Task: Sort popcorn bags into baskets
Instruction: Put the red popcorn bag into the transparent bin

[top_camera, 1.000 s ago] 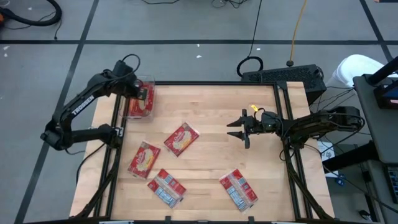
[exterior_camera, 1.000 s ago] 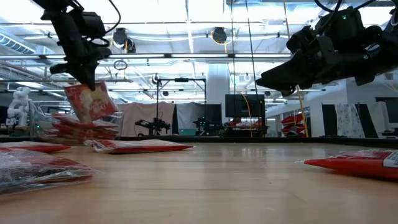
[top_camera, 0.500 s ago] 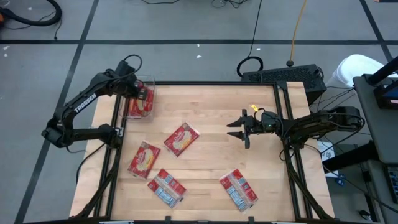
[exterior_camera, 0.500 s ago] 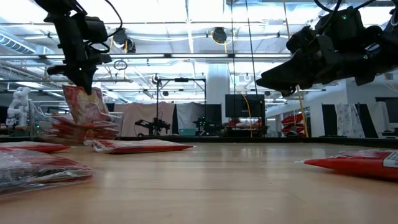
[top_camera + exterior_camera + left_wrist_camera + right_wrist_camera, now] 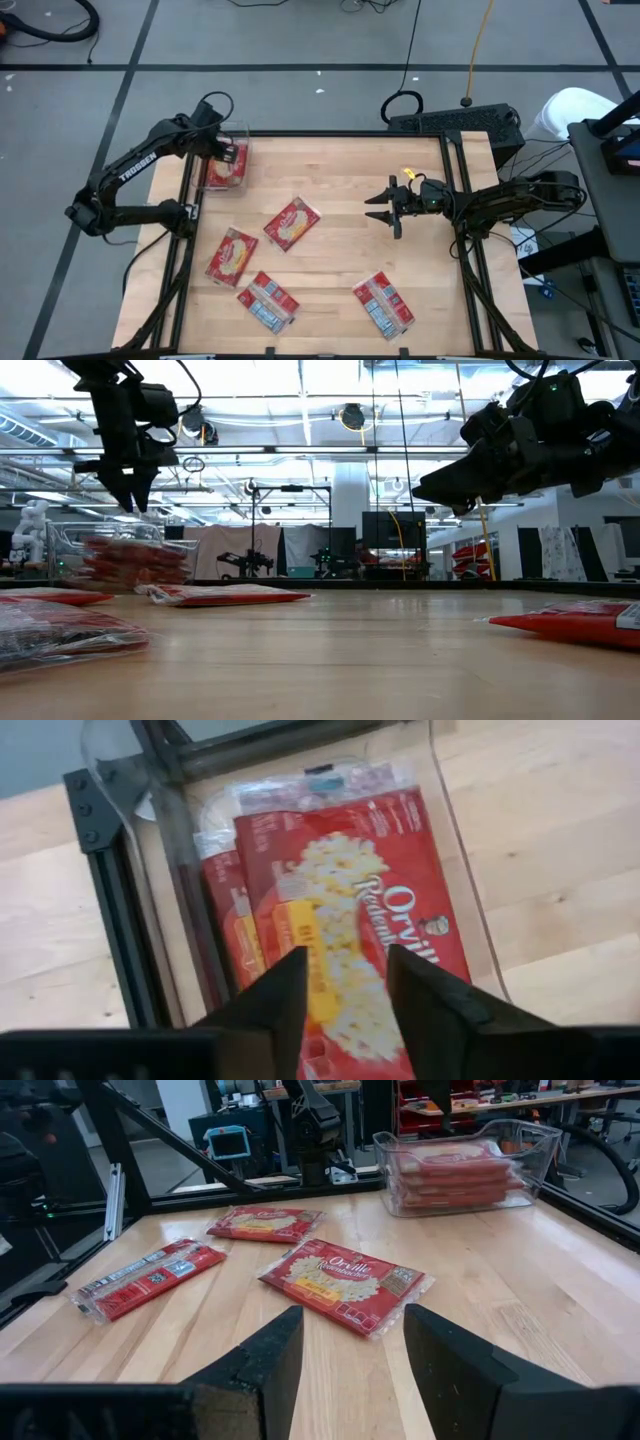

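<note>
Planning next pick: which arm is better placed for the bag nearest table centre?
Right. Its open claw hovers beside that bag, facing it; the left claw is over the bin.

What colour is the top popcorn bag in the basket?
Red with a yellow-cream popcorn picture, the top popcorn bag shows best in the left wrist view.

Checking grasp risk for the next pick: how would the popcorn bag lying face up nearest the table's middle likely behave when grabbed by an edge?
The popcorn bag lies flat and thin, so it is probably light and would sag somewhat if held by one edge. Its clear glossy wrap, seen crinkled at the ends in the right wrist view, may be slippery. Being flat, it should slide rather than roll if pushed.
</note>
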`<state>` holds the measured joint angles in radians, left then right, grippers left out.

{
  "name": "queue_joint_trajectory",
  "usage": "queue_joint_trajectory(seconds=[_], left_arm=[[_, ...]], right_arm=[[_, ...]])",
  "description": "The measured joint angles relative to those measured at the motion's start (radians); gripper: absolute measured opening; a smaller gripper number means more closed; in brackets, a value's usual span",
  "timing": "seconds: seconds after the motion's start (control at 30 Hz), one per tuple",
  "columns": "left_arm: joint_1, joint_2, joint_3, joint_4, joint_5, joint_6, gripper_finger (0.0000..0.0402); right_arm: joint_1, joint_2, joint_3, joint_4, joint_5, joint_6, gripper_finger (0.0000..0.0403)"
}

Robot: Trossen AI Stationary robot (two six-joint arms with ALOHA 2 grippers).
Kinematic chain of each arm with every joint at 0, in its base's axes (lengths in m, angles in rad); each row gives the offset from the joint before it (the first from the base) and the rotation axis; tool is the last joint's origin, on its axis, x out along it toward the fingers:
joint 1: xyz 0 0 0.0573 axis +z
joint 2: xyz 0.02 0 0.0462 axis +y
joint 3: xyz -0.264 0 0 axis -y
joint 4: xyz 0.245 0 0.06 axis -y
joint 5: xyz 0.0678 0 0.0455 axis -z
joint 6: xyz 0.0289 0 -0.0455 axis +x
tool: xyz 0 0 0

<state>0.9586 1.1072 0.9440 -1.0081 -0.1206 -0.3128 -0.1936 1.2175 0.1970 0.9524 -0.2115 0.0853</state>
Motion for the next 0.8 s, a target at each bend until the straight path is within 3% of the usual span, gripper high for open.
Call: queue_joint_trajectory(seconds=[0.17, 0.5, 0.6, 0.8], left_arm=[[-0.017, 0.0, 0.0, 0.007, -0.046, -0.011, 0.018], [-0.111, 0.0, 0.0, 0.062, -0.067, 0.039, 0.0185], [-0.206, -0.007, 0.0, 0.149, -0.06, 0.075, 0.0172], [-0.508, -0.042, 0.0, 0.407, -0.063, 0.085, 0.0129]], right_arm=[[0.0, 0.0, 0.0, 0.0, 0.0, 0.0, 0.0167], [0.0, 0.0, 0.0, 0.0, 0.0, 0.001, 0.0167], [0.0, 0.0, 0.0, 0.0, 0.001, 0.008, 0.0167], [0.006, 0.0, 0.0, 0.0, 0.005, 0.077, 0.0167]])
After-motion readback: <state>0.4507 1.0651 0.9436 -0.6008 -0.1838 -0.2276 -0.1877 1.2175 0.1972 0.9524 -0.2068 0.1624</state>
